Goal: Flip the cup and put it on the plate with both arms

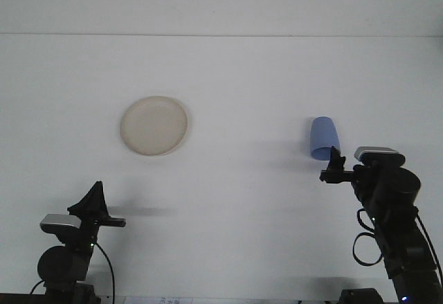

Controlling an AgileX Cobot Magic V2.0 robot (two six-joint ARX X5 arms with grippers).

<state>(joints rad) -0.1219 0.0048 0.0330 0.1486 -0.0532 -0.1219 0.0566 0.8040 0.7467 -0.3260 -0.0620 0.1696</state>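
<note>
**Right tool nearing the cup**

My right tool (pixel 335 160) moves through the air toward the blue cup (pixel 324 136), which lies on the white worktop (pixel 242 75) well right of the cream plate (pixel 154 125). My left tool (pixel 93 200) rests near of the plate. My left tool's fingers are closed, my right tool's open.

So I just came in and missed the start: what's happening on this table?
The right arm's tool is reaching up to a blue cup lying on the white table, still up in the air, not visibly gripping it. The left tool sits parked near the front edge. The cream plate, off to the left, holds nothing.
</note>
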